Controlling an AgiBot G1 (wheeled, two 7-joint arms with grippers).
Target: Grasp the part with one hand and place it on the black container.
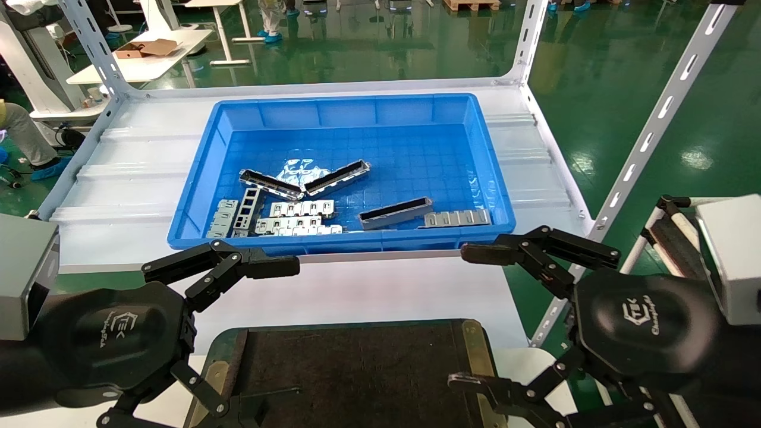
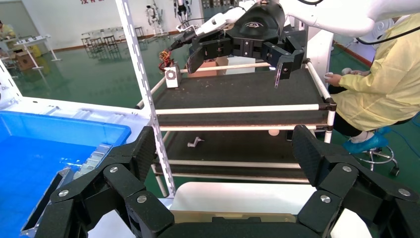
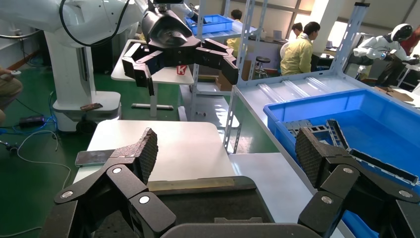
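both black grippers hanging over the flat black-brown tray (image 1: 357, 368), left gripper (image 1: 261, 339) and right gripper (image 1: 475, 318) spread wide, empty, silver-grey metal channel bar (image 1: 395, 213) sitting in the deep blue plastic bin (image 1: 202, 172)

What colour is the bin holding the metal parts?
Bright blue bin, clearest in the head view.

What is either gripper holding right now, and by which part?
Nothing. Left gripper and right gripper are both open and empty above the flat black tray.
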